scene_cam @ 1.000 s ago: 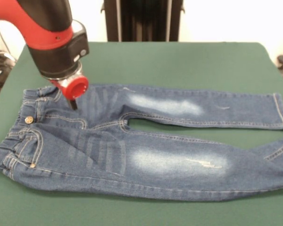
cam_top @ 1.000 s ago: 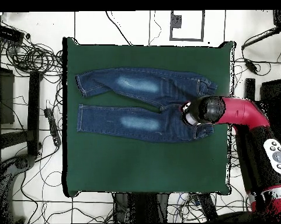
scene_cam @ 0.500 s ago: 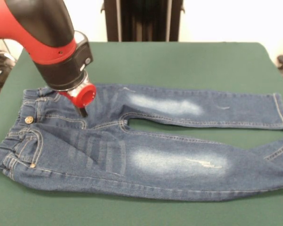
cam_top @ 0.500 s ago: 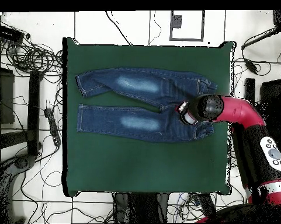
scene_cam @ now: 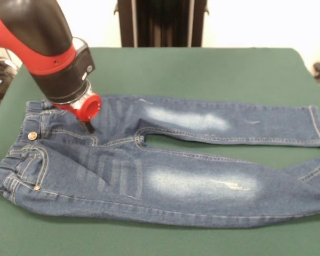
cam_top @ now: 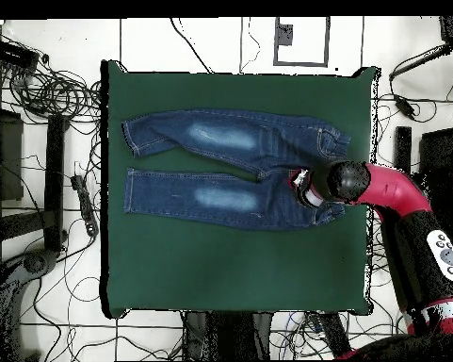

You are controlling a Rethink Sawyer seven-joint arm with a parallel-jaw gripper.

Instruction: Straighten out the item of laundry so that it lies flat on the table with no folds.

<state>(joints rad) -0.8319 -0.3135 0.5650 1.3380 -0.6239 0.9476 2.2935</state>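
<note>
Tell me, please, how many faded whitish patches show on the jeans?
2: one patch on the far leg's thigh, the other patch on the near leg's thigh. Any on the underside are hidden.

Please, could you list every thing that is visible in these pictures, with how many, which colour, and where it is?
jeans: one pair, blue denim with faded whitish thigh patches, spread lengthwise on the table, waist at the left of the front view, legs apart and running right.
table: one, dark green cloth, under the jeans and much larger than them.
cables: many, black, on the pale floor around the table in the overhead view.
arm: one, red and black, coming in above the waist end of the jeans.
gripper: one, red collar with a dark tip, at the denim just below the waistband; shut.
</note>
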